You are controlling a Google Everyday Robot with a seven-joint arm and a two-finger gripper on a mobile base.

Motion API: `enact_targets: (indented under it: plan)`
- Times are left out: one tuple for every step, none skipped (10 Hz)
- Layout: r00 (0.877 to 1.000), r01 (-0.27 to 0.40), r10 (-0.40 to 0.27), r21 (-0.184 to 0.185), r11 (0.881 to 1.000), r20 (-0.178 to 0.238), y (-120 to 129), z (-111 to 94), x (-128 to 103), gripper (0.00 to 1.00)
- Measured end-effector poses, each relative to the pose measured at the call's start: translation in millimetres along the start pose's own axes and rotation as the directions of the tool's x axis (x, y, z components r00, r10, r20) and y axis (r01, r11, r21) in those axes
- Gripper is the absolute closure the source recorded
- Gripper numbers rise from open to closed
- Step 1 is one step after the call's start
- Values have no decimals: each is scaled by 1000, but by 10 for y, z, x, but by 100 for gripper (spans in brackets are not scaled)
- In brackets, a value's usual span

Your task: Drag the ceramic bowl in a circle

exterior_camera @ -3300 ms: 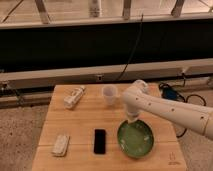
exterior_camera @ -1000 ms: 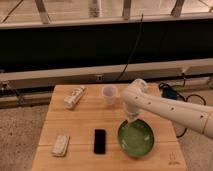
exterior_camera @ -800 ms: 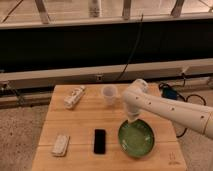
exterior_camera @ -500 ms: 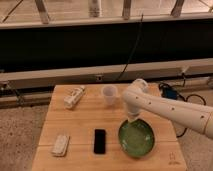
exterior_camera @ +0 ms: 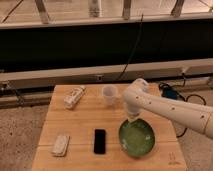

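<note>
The ceramic bowl (exterior_camera: 137,139) is wide, shallow and green, and sits on the wooden table (exterior_camera: 82,120) at the front right. My white arm comes in from the right and bends down over the bowl's far rim. My gripper (exterior_camera: 132,120) is at that far rim, on the left side of it. The arm's end hides the contact with the rim.
A small translucent white cup (exterior_camera: 109,94) stands just behind the gripper. A black phone (exterior_camera: 99,141) lies left of the bowl. A white packet (exterior_camera: 74,96) lies at the back left and a small white object (exterior_camera: 60,145) at the front left. A dark wall runs behind the table.
</note>
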Motion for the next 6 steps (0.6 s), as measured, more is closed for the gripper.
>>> enact_targets:
  plan:
    - [1000,4,-4,-1,1000,0,7,-1,-2,98]
    - [1000,8,-8,-2,1000,0,4,-2,-14,98]
    - [1000,19,-19,-3,1000,-1,-2,-11,-41,98]
    - [1000,28,-28,-3,1000,-2,-9,-14,-78,98]
    - [999,31,-31,-3,999,-4,-13,-19,-93,98]
    - [999,35,-35,-4,999,-4,-13,-17,-96,98]
